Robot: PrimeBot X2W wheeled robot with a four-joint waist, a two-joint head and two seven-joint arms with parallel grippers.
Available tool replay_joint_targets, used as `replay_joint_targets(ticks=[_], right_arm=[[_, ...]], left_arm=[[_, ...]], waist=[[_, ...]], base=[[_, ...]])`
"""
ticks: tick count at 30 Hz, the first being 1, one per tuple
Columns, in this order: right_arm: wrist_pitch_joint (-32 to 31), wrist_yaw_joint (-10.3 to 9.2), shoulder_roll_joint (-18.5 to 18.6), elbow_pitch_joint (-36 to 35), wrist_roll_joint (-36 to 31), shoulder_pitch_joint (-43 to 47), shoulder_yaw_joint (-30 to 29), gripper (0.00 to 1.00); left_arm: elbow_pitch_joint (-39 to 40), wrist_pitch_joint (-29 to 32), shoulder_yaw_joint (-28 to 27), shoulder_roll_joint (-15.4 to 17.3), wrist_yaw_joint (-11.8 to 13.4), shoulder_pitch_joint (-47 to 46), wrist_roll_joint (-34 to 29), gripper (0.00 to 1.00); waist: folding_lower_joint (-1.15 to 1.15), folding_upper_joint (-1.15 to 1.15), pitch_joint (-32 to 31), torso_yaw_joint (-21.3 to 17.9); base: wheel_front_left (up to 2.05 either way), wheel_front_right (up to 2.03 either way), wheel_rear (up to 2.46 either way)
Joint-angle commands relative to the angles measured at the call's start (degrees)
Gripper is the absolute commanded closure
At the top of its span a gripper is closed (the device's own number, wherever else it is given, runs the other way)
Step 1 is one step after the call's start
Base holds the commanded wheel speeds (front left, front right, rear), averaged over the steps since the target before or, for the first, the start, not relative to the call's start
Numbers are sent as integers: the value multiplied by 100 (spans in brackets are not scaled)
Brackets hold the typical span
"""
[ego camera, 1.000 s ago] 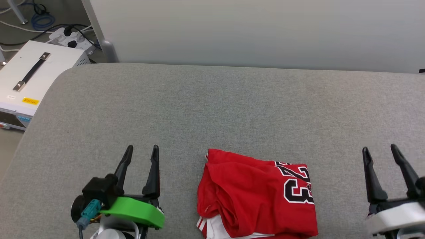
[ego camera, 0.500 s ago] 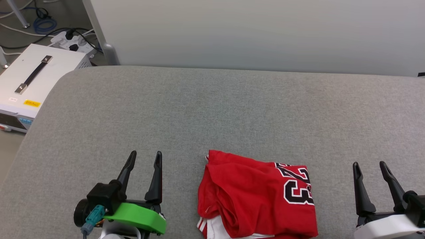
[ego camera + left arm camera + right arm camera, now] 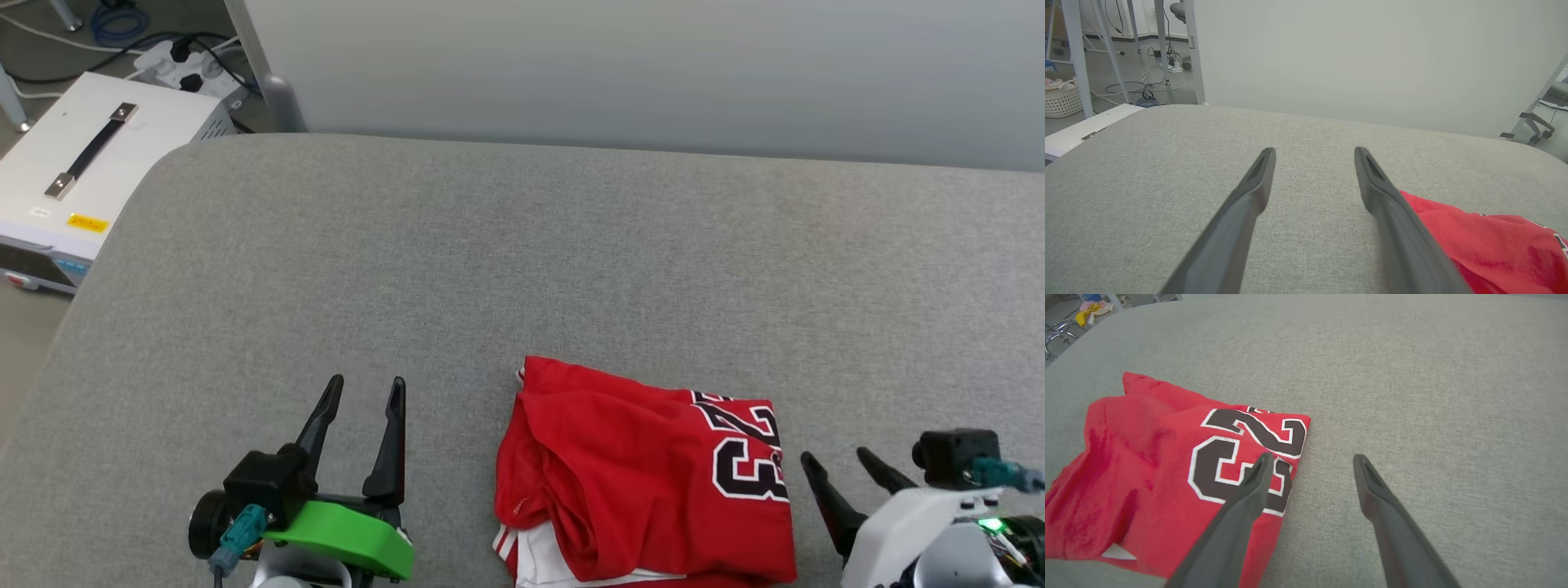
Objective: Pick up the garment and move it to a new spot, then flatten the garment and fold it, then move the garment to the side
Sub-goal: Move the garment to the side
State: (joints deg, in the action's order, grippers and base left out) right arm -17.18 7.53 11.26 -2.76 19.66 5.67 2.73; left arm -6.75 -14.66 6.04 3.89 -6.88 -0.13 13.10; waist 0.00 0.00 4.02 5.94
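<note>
The loosely folded red basketball-style T-shirt with black numerals (image 3: 637,474) lies at the near side of the grey fabric-topped desk (image 3: 522,261) between both arms, the left gripper (image 3: 367,381) pointing straight ahead beside it, the right gripper (image 3: 835,455) angled inward by its numbered edge, both spread wide and empty

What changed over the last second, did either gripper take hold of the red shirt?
The right gripper has dropped back and swung in toward the garment, fingers now leaning at its numbered edge, jaws open. Nothing was gripped or let go. The head camera shifted slightly. The left gripper stayed open beside the garment, which lies folded in place on the grey surface.
</note>
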Motion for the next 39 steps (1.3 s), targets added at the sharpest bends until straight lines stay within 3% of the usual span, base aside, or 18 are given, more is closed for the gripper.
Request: replay_joint_targets(ticks=[1, 4, 10, 22, 23, 24, 25, 31, 39], right_arm=[[-326, -4, 37, -62, 156, -161, 50, 0], [-1158, -4, 92, -88, 317, -289, 93, 0], [-2363, -4, -146, 56, 355, -550, -55, 0], [-3035, -4, -296, 791, 252, -849, 305, 0], [-3059, -4, -288, 844, 262, -839, 362, 20], [-3063, -4, -269, 903, 270, -830, 423, 65], [-3039, -4, -249, 942, 268, -830, 460, 100], [-2646, -4, 0, 975, 142, -960, 693, 100], [-2276, -4, 810, 564, -251, -1232, 1150, 100]], left_arm=[[-17, -34, 4, -33, -28, -76, -46, 0], [-35, -34, 28, -47, -39, -151, -65, 0], [-49, -34, 32, -69, -50, -283, -72, 0], [-73, -34, 43, -93, -58, -449, -56, 0], [-77, -34, 41, -94, -58, -451, -56, 0], [-80, -34, 41, -95, -59, -452, -56, 0], [-84, -34, 39, -95, -59, -451, -55, 0], [-96, -34, 31, -98, -59, -438, -52, 0], [-104, -34, 207, -81, -60, -376, -63, 0]], waist=[[0, 0, 97, 70], [0, 0, 215, 156], [0, 0, 443, 349], [0, 0, 702, 648], [0, 0, 704, 654], [0, 0, 702, 657], [0, 0, 696, 656], [0, 0, 615, 550], [0, 0, 455, 135]], base=[[0, 0, 0], [0, 0, 0], [0, 0, 0], [0, 0, 0], [0, 0, 0], [0, 0, 0], [0, 0, 0], [0, 0, 0], [0, 0, 0]])
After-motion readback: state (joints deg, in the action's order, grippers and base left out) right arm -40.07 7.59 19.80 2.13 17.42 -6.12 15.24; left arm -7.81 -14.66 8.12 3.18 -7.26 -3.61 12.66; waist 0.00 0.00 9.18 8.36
